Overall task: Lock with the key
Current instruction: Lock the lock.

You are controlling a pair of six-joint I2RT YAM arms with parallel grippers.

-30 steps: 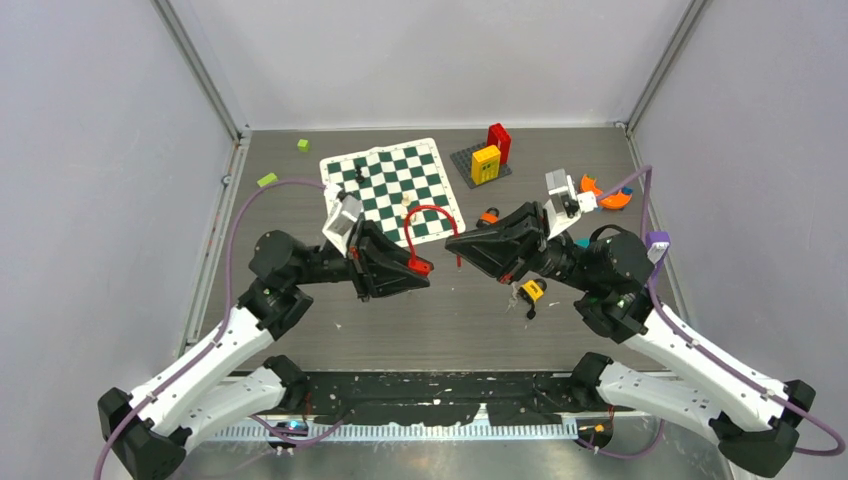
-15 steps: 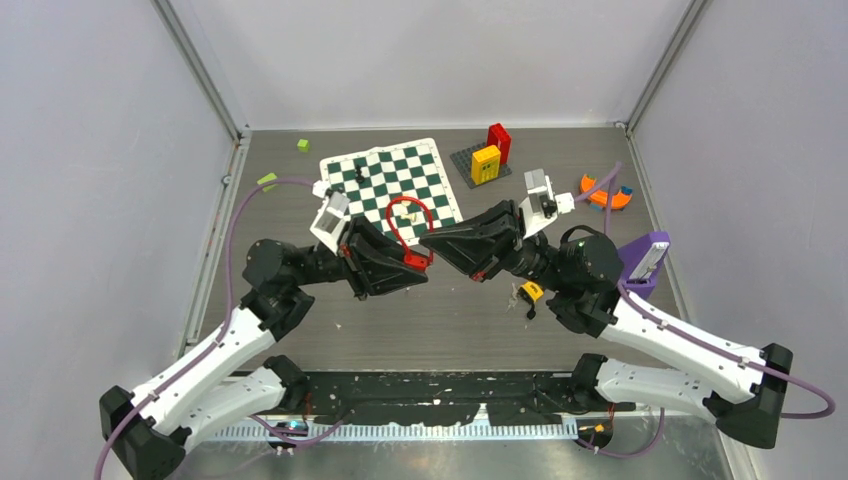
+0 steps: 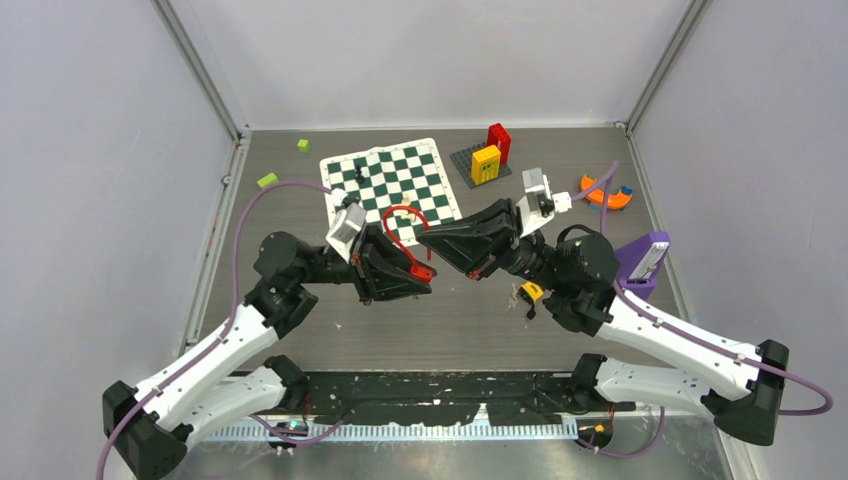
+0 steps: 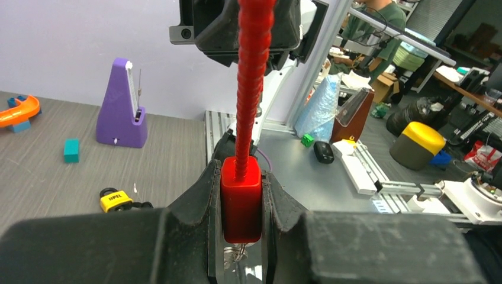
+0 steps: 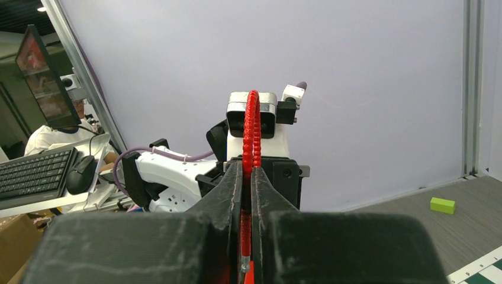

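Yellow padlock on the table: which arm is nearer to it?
Right. The right arm passes directly beside the yellow padlock, nearly over it; the left arm ends farther left, the left gripper shut on the red cable lock.

**Gloss red plastic in matt black grips**

Smooth, glossy red plastic on the lock body (image 4: pixel 241 201), clamped by the left gripper (image 4: pixel 241 177) between matt black, faintly grainy plastic fingers (image 4: pixel 198 204). Ribbed, shiny red coating on the cable (image 4: pixel 251 77), pinched by the right gripper (image 5: pixel 247 177) between equally matt black fingers (image 5: pixel 228 198). Just under the lock body, a silvery metal piece (image 4: pixel 235 254), bright and bare. Beyond the left gripper, matt grey wood-grain tabletop (image 4: pixel 47 183) and a glossy yellow padlock (image 4: pixel 115 201).
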